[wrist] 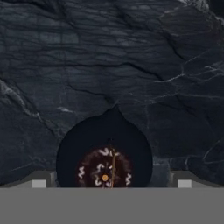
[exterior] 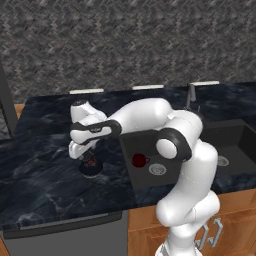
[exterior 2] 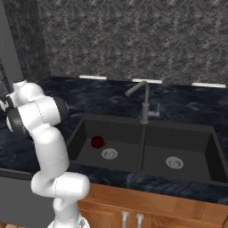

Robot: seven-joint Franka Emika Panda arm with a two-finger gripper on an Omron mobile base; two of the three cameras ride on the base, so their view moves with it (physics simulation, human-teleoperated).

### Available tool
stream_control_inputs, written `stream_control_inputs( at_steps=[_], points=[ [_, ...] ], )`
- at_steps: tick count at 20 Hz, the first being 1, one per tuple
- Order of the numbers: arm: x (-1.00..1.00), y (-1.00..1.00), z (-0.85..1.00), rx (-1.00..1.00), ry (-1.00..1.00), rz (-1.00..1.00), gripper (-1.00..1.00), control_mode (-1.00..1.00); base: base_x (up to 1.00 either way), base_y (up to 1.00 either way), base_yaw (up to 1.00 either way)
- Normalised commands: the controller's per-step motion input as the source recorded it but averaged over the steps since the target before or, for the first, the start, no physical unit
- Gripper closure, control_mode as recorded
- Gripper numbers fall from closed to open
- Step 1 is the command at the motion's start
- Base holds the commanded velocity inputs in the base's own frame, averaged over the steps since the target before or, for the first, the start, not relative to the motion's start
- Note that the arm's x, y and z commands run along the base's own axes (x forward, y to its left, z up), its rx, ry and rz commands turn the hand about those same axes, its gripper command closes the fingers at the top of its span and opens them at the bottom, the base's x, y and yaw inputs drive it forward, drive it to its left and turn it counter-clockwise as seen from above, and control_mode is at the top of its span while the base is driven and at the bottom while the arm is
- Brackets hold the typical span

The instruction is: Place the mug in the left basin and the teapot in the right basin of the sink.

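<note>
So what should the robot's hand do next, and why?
Probably go a little lower and close on the teapot. The mug already sits in the left basin, while the teapot is on the counter, right under the open gripper.

Grey herringbone tile wall (exterior 2: 133, 40) behind a dark marble counter (exterior: 40, 165); wooden cabinets (exterior 2: 169, 209) below

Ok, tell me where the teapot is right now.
In the left base view the teapot sits on the dark counter, left of the sink, directly under the open end effector.
</note>
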Motion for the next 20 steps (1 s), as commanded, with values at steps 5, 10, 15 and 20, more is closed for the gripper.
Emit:
stream_control_inputs(
  at_steps=[5, 10, 15, 20],
  points=[
    [0.16, 0.13, -0.14, 0.00, 0.02, 0.00, -1.00, -1.00, 0.00, 0.00, 0.00],
    [0.01, 0.05, -0.06, 0.00, 0.02, 0.00, -1.00, -1.00, 0.00, 0.00, 0.00],
    [-0.04, 0.00, -0.01, 0.00, 0.02, 0.00, -1.00, -1.00, 0.00, 0.00, 0.00],
    [-0.10, -0.01, 0.00, 0.00, 0.02, -0.02, -1.00, -1.00, 0.00, 0.00, 0.00]
  ],
)
